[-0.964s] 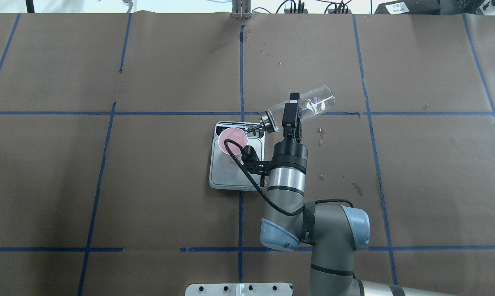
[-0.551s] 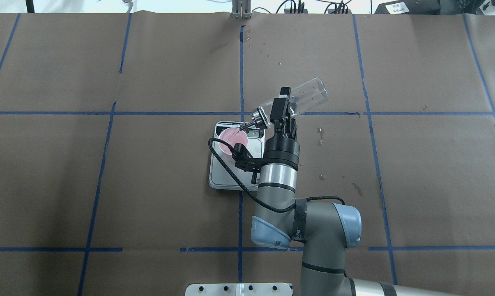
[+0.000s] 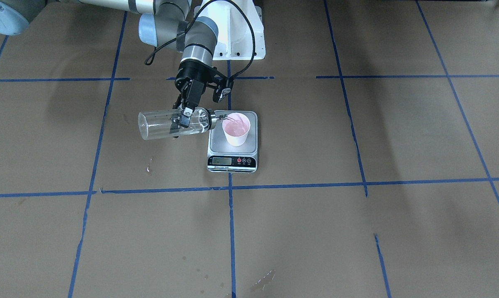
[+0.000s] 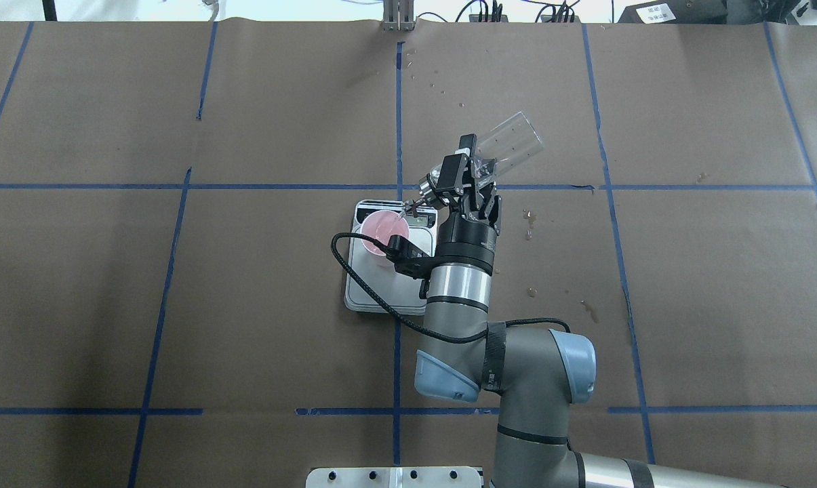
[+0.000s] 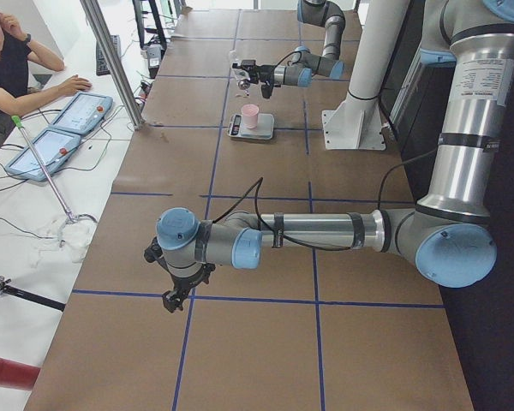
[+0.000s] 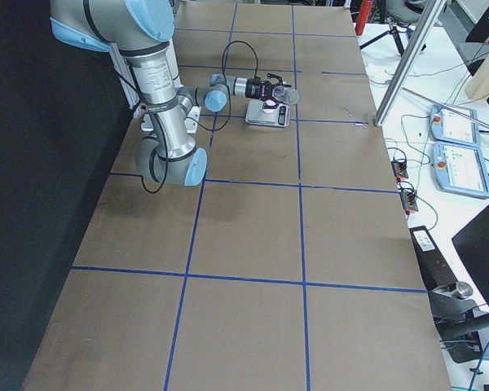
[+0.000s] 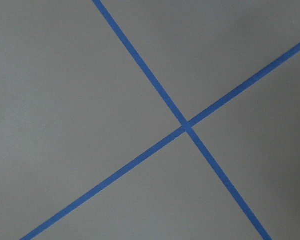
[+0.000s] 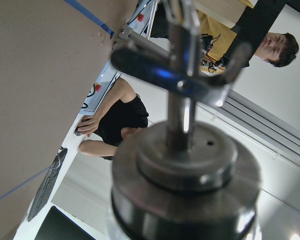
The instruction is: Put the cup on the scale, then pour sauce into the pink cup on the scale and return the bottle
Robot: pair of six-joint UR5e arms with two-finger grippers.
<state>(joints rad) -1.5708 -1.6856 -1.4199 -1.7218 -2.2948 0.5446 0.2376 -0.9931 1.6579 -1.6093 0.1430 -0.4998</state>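
The pink cup (image 3: pixel 236 131) stands upright on the silver scale (image 3: pixel 232 161), towards its back; it also shows in the overhead view (image 4: pixel 380 229). My right gripper (image 4: pixel 464 161) is shut on the clear bottle (image 4: pixel 510 139) just behind its silver collar (image 8: pixel 185 170). The bottle (image 3: pixel 158 124) is tipped, base up and away from the scale (image 4: pixel 381 295). Its spout (image 3: pixel 221 118) is at the cup's rim, and a thin clear stream of sauce seems to run into the cup. My left gripper (image 5: pixel 173 295) hangs low over bare paper far from the scale; I cannot tell whether it is open.
Brown paper with blue tape lines (image 7: pixel 185 125) covers the table. Small wet stains (image 4: pixel 529 218) lie to the right of the scale. The robot's base plate (image 3: pixel 237 37) is on the near side of the scale. Operators and tablets (image 5: pixel 77 111) sit past the table's far edge.
The right wrist has turned and shifted a little left. The bottle's base has swung higher and farther back, so the tilt is steeper. The spout stays at the cup's rim.
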